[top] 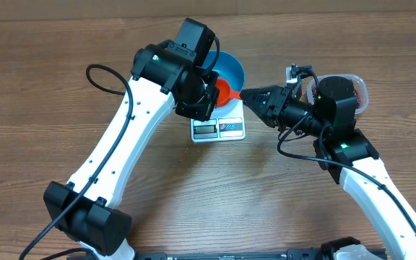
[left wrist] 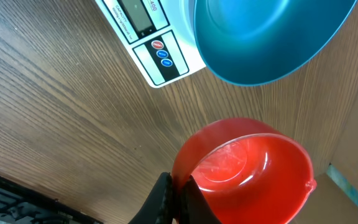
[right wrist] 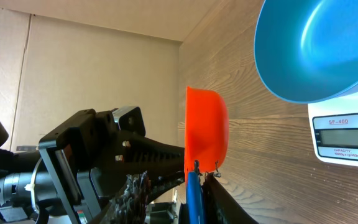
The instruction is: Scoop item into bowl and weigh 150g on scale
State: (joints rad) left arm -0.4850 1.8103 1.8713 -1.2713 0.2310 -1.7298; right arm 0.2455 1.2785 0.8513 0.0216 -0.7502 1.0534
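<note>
Your left arm (top: 132, 130) and right arm (top: 381, 180) meet beside the blue bowl (top: 231, 70), which sits on the scale (top: 219, 128). Your left gripper (left wrist: 178, 186) pinches the orange scoop's (left wrist: 247, 168) rim tight; your right gripper (top: 248, 94), partly closed, is around its blue handle (right wrist: 193, 202) but not yet gripping it. Beans (top: 312, 92) lie in the tub (top: 360, 90).

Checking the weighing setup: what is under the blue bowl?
The white scale lies under the blue bowl, display edge showing. The bowl and the left arm cover most of its platform.
</note>
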